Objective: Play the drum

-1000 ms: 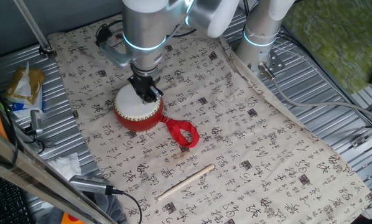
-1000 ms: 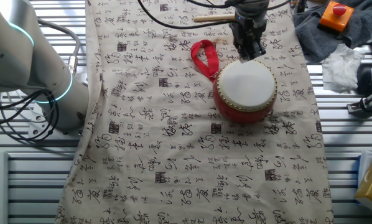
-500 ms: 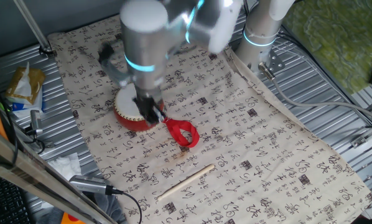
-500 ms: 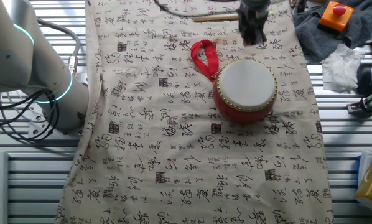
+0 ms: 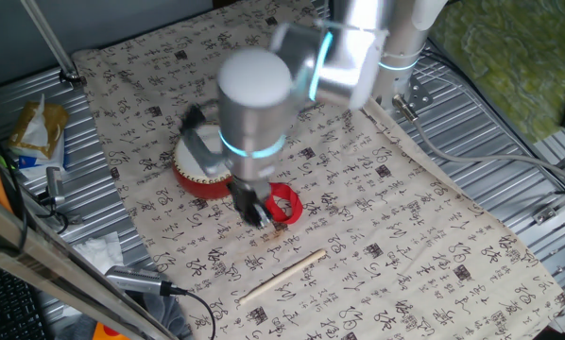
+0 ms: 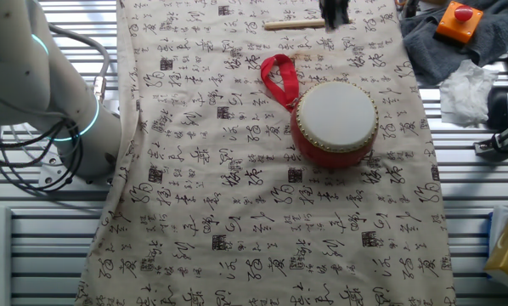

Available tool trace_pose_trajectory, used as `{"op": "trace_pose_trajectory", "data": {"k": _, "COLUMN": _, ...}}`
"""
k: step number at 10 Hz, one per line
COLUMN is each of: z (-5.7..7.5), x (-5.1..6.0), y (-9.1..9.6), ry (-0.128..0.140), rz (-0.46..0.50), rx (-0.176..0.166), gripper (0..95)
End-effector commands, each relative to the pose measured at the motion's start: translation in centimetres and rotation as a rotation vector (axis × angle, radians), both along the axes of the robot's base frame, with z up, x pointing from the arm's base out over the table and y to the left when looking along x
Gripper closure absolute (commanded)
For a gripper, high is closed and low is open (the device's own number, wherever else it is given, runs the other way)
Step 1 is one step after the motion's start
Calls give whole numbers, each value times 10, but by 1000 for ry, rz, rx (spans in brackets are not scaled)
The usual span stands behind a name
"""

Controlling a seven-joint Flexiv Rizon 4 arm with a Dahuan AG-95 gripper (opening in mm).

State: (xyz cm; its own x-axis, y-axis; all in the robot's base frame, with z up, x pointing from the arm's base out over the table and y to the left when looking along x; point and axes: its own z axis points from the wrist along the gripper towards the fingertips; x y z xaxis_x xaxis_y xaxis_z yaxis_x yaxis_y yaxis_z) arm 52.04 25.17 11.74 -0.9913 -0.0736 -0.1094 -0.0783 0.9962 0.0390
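We see the drum (image 6: 335, 124) standing right of centre in the other fixed view, its white skin uncovered from above. Its red ribbon loop (image 6: 279, 78) lies on the cloth (image 6: 237, 212) just up and left of it. The wooden stick (image 6: 293, 25) lies at the top edge, where the gripper (image 6: 335, 12) hangs, blurred. The cloth's lower half and left side are bare. Clutter crowds the upper right: grey rag (image 6: 458, 38), white tissue (image 6: 465, 93).
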Motion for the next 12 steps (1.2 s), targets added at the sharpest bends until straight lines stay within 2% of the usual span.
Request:
{"op": "trace_pose_trajectory", "data": {"k": 1, "z": -7, "x": -8, "y": 23, "ry": 0, "rz": -56, "rx": 6, "gripper": 950}}
{"op": "trace_pose_trajectory", "data": {"k": 5, "z": -10, "x": -17, "y": 39, "ry": 1, "rz": -88, "rx": 11, "gripper": 950}}
{"op": "trace_pose_trajectory", "data": {"k": 11, "z": -11, "x": -17, "y": 38, "ry": 4, "rz": -68, "rx": 4, "gripper": 950}}
{"op": "trace_pose_trajectory", "data": {"k": 12, "z": -11, "x": -17, "y": 38, "ry": -7, "rz": -30, "rx": -8, "gripper": 950}}
